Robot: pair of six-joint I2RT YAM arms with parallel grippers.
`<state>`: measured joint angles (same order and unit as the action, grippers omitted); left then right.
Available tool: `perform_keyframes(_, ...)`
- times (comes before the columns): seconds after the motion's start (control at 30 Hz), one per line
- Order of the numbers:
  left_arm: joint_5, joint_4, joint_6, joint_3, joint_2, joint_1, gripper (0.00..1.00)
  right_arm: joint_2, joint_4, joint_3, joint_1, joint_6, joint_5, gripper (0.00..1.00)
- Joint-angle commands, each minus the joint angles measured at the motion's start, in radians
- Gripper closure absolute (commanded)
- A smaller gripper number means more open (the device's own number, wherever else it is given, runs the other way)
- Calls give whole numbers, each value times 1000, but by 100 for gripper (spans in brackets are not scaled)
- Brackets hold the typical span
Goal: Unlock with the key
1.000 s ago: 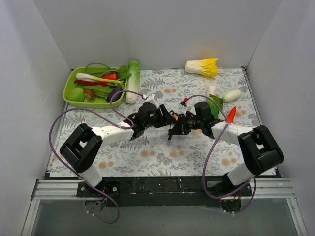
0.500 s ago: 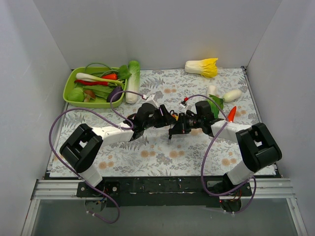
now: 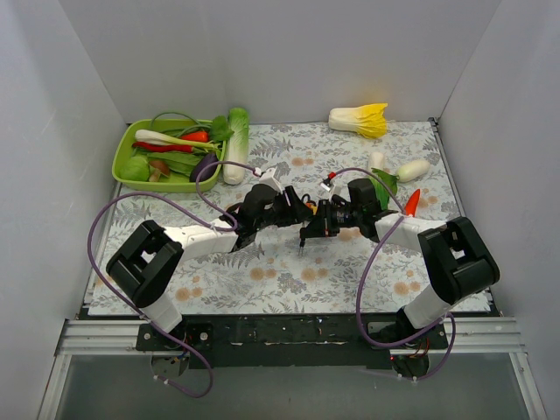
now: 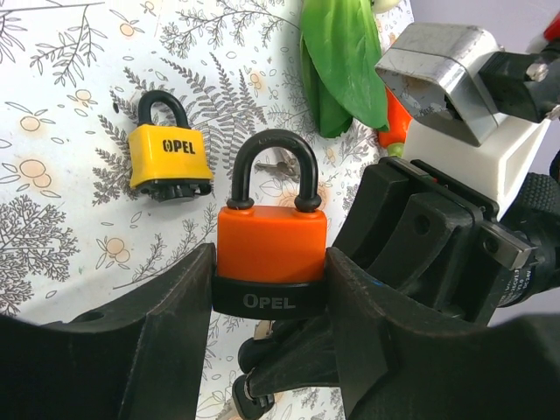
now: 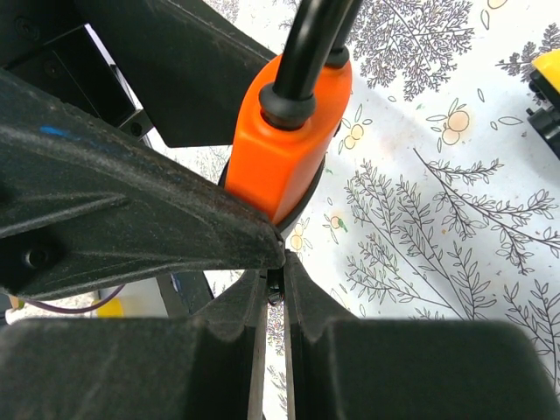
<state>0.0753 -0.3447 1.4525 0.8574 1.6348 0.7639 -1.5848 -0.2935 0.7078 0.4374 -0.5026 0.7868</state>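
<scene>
Centrally above the tabletop (image 3: 289, 280), both arms are angled inward; the orange padlock (image 4: 272, 248) is clamped upright in the left end effector (image 4: 271, 267), and the key (image 5: 276, 296) is pinched in the closed right end effector (image 5: 275, 287) beneath it.

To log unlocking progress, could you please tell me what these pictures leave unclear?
The key: right wrist view, right tool pinches it; only a sliver shows.
Keyhole of the orange padlock: left wrist view, underside hidden behind left tool fingers.
Whether the key is inserted: top external view, too small where the tools meet.
</scene>
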Motion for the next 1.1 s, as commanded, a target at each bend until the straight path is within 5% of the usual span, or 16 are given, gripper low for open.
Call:
perform_keyframes(0.0,24,-1,-43,-15,-44,38,100,34,-90,58,-39,-27,-96,99)
perform_keyframes(0.6,-92,185,-10,94,5,74,100,146,-119,45,-46,76,-261,99)
perform_keyframes(1.07,-216,265,-135,98,-3,110,100,138,-148,82,-86,16,-202,99)
